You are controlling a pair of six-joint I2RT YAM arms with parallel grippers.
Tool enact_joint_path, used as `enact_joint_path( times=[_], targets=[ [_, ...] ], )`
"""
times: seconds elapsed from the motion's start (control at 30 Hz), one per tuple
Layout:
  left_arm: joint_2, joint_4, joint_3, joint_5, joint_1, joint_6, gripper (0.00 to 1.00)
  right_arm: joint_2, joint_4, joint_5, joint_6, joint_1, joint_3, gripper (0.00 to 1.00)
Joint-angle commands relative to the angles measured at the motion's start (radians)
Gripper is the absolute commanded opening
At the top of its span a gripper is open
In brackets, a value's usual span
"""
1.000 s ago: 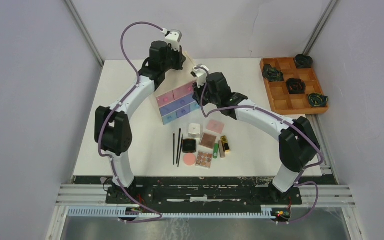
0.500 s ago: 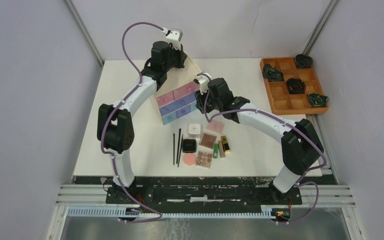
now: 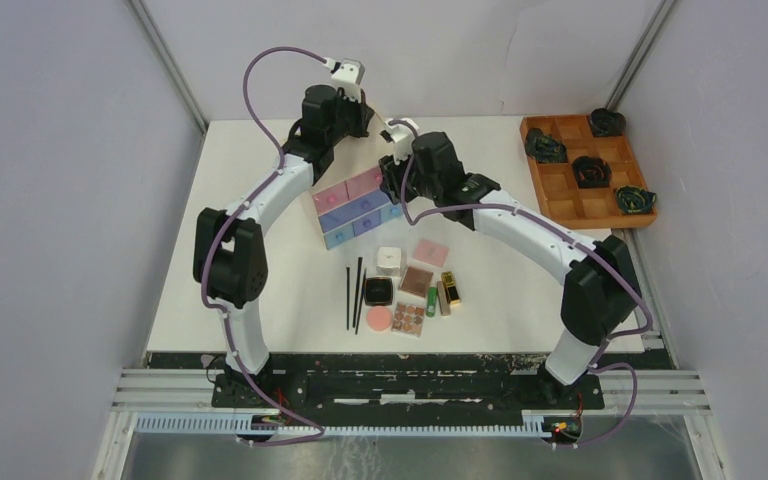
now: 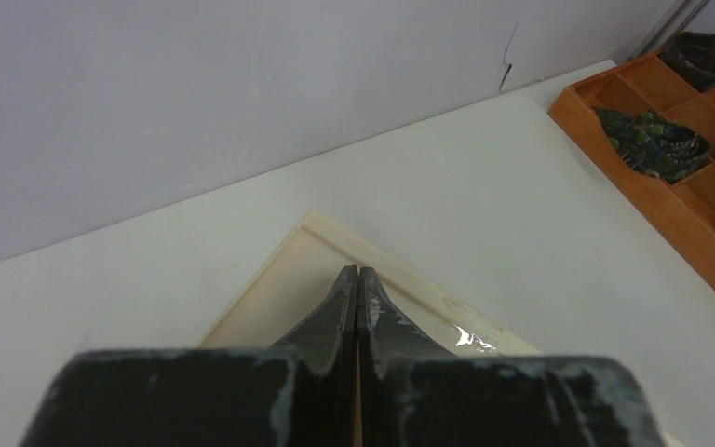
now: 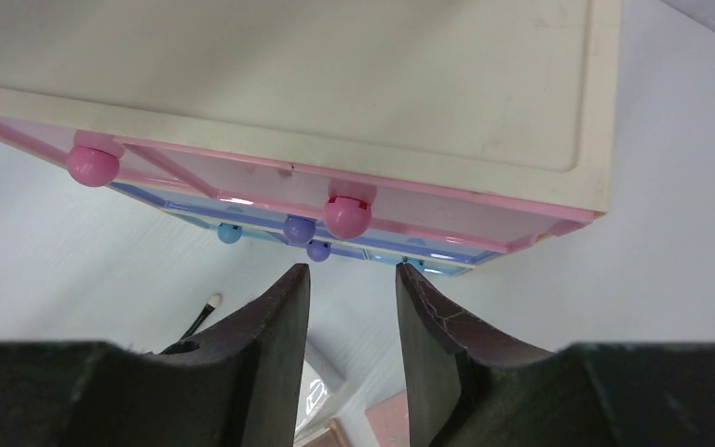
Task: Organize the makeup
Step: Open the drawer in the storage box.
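Note:
The makeup lies in a cluster at the table's near middle: three thin black sticks (image 3: 353, 293), a white square jar (image 3: 389, 260), a black compact (image 3: 378, 292), a pink round pad (image 3: 379, 318), brown palettes (image 3: 418, 280), a green tube (image 3: 431, 301) and a gold tube (image 3: 450, 288). My left gripper (image 3: 357, 124) is shut and empty, its tips (image 4: 358, 271) over the far corner of the chest's cream top (image 4: 270, 307). My right gripper (image 5: 352, 270) hangs open and empty just in front of the chest's upper right pink knob (image 5: 347, 216), holding nothing.
The pale chest (image 3: 355, 205) with pink and blue drawers stands behind the makeup, all drawers closed. An orange-brown wooden grid tray (image 3: 560, 205) with dark coiled objects (image 3: 591, 170) sits at the far right. Grey walls close in the table's sides.
My right gripper has opened wider and shifted up. The left arm has hardly moved. The makeup is unchanged.

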Motion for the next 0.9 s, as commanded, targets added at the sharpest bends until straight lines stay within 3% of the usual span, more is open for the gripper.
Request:
enact_joint_path(
  times=[0.0, 0.87],
  targets=[
    [0.149, -0.510, -0.144, -0.032, 0.000, -0.011, 0.03, 0.030, 0.027, 0.004, -0.012, 0.000, 0.052, 0.45],
    [0.119, -0.547, -0.153, -0.036, 0.003, 0.007, 0.03, 0.114, 0.050, -0.035, 0.028, 0.000, 0.152, 0.43]
  ],
)
